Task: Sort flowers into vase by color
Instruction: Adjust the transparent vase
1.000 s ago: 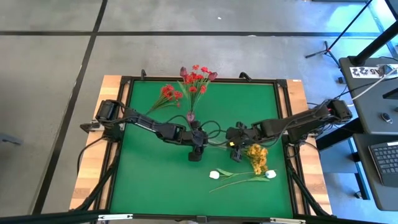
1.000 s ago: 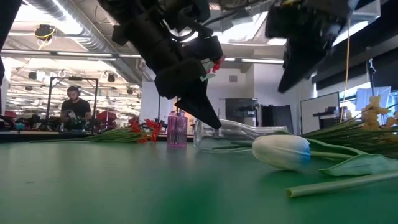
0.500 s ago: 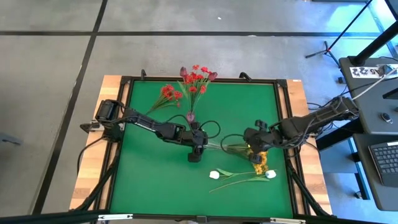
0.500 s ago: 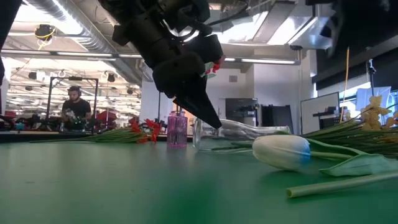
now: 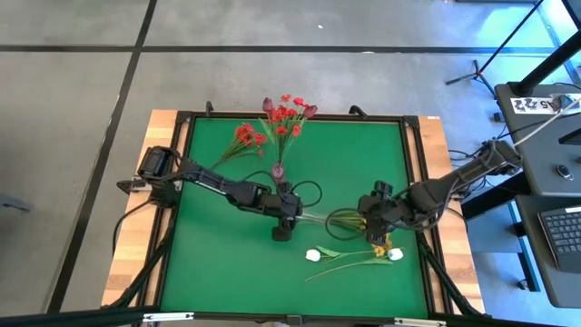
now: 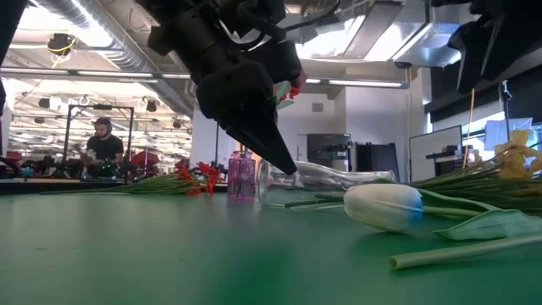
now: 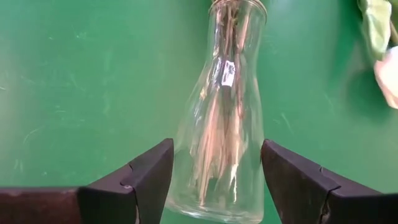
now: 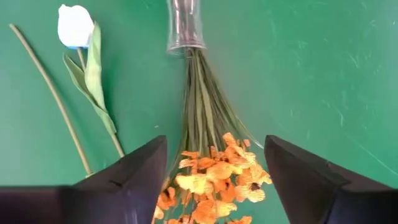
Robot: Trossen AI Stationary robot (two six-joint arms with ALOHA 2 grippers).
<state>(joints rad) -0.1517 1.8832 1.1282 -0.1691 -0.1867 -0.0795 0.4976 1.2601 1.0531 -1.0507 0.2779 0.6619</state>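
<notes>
Straddling the lying vase (image 7: 219,118) with our left gripper (image 7: 214,180), we hold our right gripper (image 8: 214,177) open over the yellow spray (image 8: 214,180), at 3 o'clock.

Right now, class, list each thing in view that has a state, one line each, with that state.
clear glass vase: lying on its side, orange stems in its neck, between the left jaws.
orange flowers: stems in the vase, heads on the mat.
white tulip: lying loose on the mat.
red flowers: standing in a small purple vase.
left gripper: jaws astride the vase.
right gripper: jaws open over the orange heads.
</notes>
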